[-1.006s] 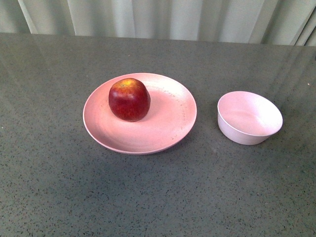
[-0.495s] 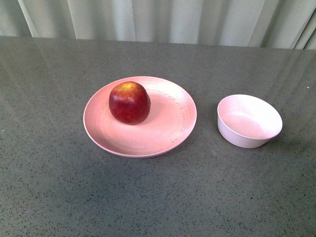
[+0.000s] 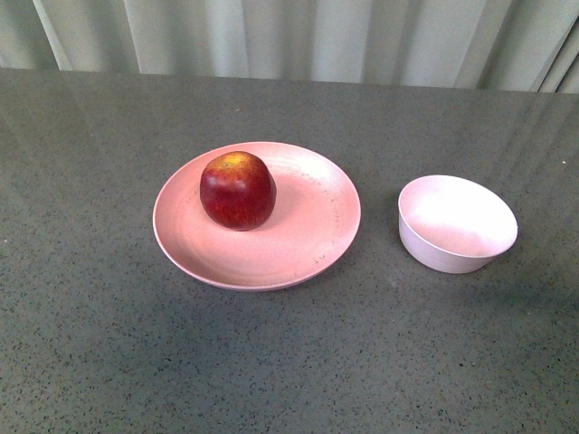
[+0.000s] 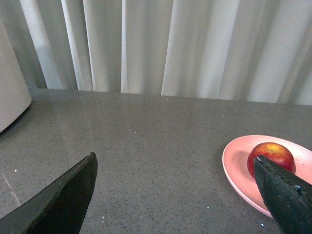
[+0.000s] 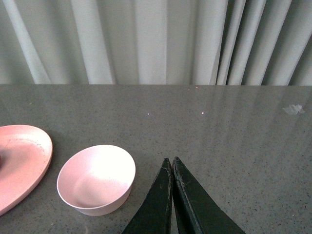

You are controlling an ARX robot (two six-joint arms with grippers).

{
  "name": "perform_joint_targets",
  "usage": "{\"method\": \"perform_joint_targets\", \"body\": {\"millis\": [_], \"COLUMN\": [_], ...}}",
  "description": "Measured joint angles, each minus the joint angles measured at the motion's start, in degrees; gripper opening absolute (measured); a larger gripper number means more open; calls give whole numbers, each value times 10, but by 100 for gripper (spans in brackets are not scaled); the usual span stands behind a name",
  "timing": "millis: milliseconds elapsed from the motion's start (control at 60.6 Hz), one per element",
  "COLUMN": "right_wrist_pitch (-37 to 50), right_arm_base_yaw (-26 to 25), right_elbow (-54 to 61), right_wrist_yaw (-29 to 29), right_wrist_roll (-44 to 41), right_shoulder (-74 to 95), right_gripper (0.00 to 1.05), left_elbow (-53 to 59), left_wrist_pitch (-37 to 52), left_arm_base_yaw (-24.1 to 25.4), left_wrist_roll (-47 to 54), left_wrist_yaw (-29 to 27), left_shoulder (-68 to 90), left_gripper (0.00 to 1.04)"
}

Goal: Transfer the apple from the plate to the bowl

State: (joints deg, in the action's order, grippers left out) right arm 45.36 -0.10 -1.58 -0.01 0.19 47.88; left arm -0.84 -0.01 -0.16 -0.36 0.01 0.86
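Note:
The dark-red apple (image 3: 237, 190) sits on the left part of the wide pink plate (image 3: 308, 237) in the front view. The small pale bowl (image 3: 457, 223) stands empty to the plate's right. Neither arm shows in the front view. In the left wrist view my left gripper (image 4: 175, 168) is open and empty above bare table, with the apple (image 4: 271, 155) and the plate (image 4: 237, 165) beside one finger. In the right wrist view my right gripper (image 5: 171, 161) is shut and empty, with the bowl (image 5: 96, 179) and the plate's edge (image 5: 24, 161) to one side.
The grey speckled tabletop (image 3: 289, 362) runs back to pale curtains (image 3: 298, 36). A white rounded object (image 4: 12, 92) stands at the table's edge in the left wrist view.
The plate, apple and bowl sit slightly lower in the front view than a second ago; their places relative to each other are the same.

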Motion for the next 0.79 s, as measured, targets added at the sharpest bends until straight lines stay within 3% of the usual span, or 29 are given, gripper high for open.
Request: {"method": "perform_joint_targets", "body": {"millis": [792], "right_wrist_pitch": [-252], "right_arm_base_yaw": [0], "right_elbow": [3], "right_wrist_yaw": [0], "right_wrist_roll": [0], "right_shoulder": [-277], "right_gripper": [2], "left_elbow": [0], "left_wrist_pitch": [0], "left_arm_base_yaw": [0], "left_wrist_roll": [0], "left_wrist_yaw": [0], "left_shoulder": [0], "left_gripper": [96]}}
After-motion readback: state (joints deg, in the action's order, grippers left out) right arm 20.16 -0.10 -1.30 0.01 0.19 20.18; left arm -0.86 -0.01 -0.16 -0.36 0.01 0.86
